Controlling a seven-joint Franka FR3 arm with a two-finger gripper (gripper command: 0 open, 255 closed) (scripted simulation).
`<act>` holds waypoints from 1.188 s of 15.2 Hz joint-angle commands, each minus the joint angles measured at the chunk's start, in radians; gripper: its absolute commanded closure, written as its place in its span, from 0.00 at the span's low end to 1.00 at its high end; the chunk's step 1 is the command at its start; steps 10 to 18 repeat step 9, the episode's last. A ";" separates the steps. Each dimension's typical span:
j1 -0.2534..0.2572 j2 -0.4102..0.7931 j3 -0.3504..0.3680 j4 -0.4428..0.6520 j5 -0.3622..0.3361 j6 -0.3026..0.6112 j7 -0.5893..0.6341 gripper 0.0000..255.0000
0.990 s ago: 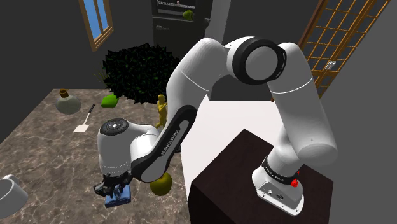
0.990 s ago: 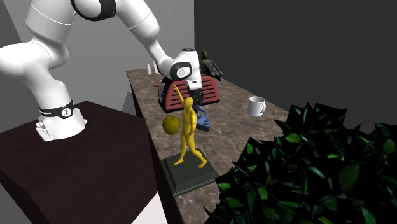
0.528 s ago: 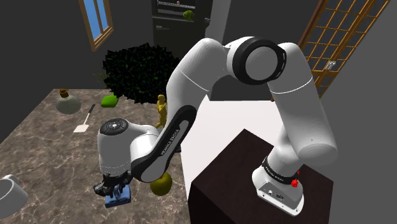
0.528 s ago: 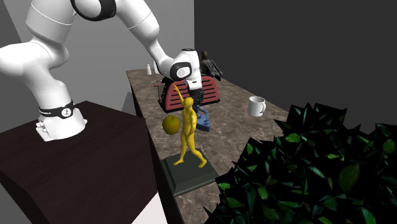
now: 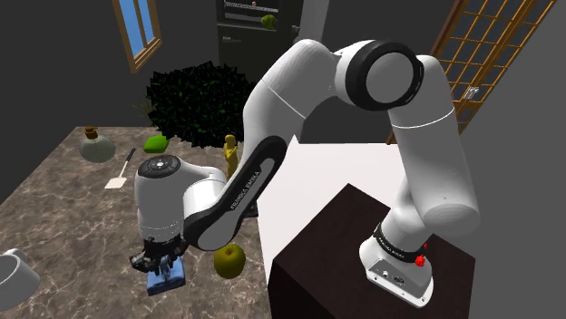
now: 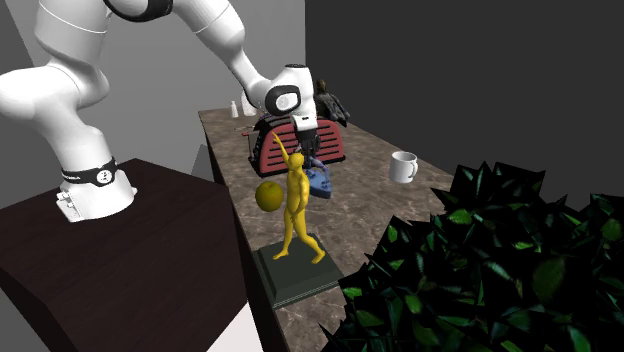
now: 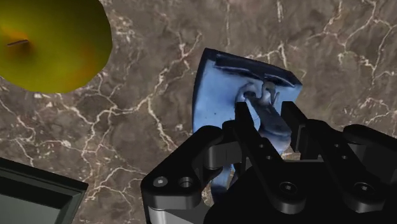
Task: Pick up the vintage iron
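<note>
Where the jaws clamp its handle from both sides, the blue iron sits under the hand over the brown marble table, its broad end pointing away from the wrist. It cannot be told whether it rests on the table or hangs just above it. In the shoulder view the iron lies a little in from the table edge that runs along the dark stand. A yellow-green fruit lies between it and that edge, close by but apart from it. In the second exterior view the iron shows partly behind a yellow figurine on a dark square base, which stands farther along the same edge. The fruit lies beside the figurine. A red ribbed thing stands just behind the hand. A white mug stands near the opposite edge. Farther off, a white spatula, a pale vase and a green lump lie toward the far end, by a dark leafy plant.
</note>
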 commanded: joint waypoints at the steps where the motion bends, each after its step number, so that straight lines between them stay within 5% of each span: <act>1: -0.010 -0.023 0.014 -0.004 0.013 -0.019 -0.008 1.00; 18: -0.040 -0.086 0.053 -0.013 0.052 -0.073 -0.033 1.00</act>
